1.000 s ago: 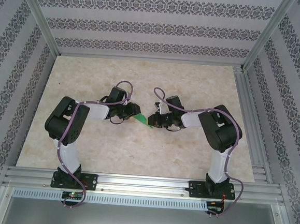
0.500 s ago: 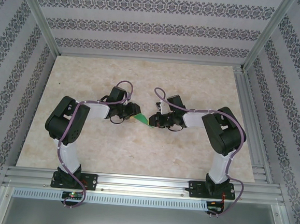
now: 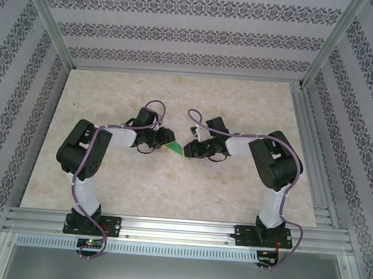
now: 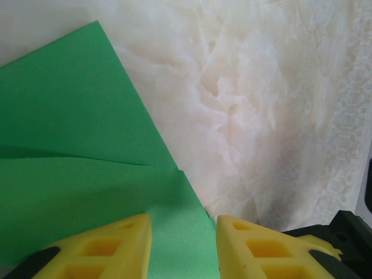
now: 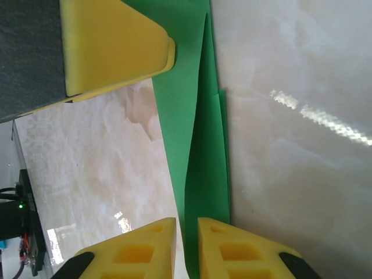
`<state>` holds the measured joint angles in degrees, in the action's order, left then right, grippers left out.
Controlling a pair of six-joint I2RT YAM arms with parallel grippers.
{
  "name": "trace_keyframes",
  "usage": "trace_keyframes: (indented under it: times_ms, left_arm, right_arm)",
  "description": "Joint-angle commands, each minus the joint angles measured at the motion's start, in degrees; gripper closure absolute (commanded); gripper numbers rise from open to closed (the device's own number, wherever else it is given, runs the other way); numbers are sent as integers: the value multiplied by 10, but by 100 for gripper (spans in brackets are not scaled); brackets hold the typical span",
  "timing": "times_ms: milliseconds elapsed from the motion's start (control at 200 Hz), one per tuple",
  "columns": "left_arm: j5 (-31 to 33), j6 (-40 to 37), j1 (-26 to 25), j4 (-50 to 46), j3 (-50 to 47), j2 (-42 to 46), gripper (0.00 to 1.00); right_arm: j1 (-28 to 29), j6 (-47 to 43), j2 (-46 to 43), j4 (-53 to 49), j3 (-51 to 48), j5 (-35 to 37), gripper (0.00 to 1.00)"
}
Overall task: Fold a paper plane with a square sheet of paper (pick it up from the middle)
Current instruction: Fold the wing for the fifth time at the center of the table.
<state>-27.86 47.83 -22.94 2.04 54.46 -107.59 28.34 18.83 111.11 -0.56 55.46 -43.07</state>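
Note:
The square sheet of paper is bright green and folded into layers with a crease. It lies at mid-table between both grippers. In the left wrist view the paper lies flat under my left gripper, whose yellow fingers stand apart over its corner. In the right wrist view a raised flap of the paper runs edge-on into my right gripper. Its fingers are slightly apart around the flap, with a thin gap on the left side. A left gripper finger rests on the paper's far end.
The beige marbled table is bounded by aluminium rails at the near edge and patterned walls on the other sides. The two wrists almost touch at the centre.
My right gripper's fingers have eased slightly apart on the paper flap, and the right arm has shifted a little. The left arm and the paper have stayed put.

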Motion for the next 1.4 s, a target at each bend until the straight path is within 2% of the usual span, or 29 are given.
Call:
trace_keyframes:
  times_ms: [0,345,769,1039,1394]
  left_arm:
    - [17,-2,-1,-27,3,-29,64]
    - [1,-10,-1,-19,8,-25,64]
    - [-54,-42,-17,61,-16,42,54]
    - [-59,-48,-36,77,-21,35,53]
    - [-52,-47,-36,74,-23,16,54]
  right_arm:
    - [-4,-30,15,-9,14,-7,84]
    - [-10,-5,23,12,5,-15,100]
    - [-20,76,44,55,-8,-29,100]
    - [-27,92,54,37,-2,-20,100]
    - [-38,108,68,15,7,-8,100]
